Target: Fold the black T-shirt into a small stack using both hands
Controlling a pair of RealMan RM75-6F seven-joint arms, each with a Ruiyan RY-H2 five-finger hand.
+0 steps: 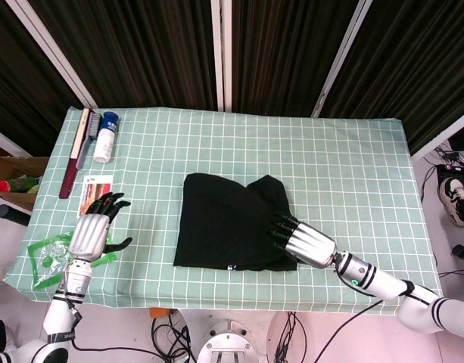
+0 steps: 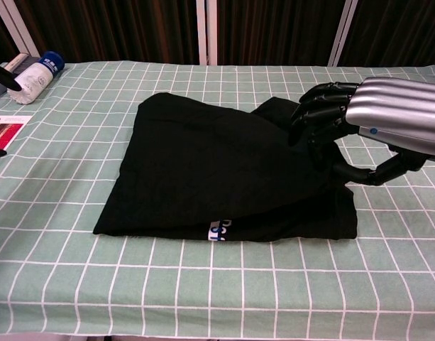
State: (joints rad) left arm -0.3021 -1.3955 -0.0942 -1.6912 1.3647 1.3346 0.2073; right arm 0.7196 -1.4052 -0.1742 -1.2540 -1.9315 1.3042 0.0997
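Observation:
The black T-shirt (image 1: 230, 222) (image 2: 210, 174) lies folded flat near the middle of the checked table, a small white-and-blue label at its front edge. My right hand (image 1: 306, 243) (image 2: 377, 124) is at the shirt's right side, slightly raised. Its dark fingers (image 2: 322, 114) curl down onto the shirt's right fold and the thumb reaches under toward the right edge. Black on black hides whether any cloth is pinched. My left hand (image 1: 91, 231) hovers with its fingers spread near the table's front left, holding nothing.
A brush (image 1: 74, 151) and a white bottle with a blue cap (image 1: 105, 136) (image 2: 34, 78) lie at the back left. A printed card (image 1: 97, 193) and green plastic (image 1: 48, 257) sit beside my left hand. Dark curtains stand behind the table.

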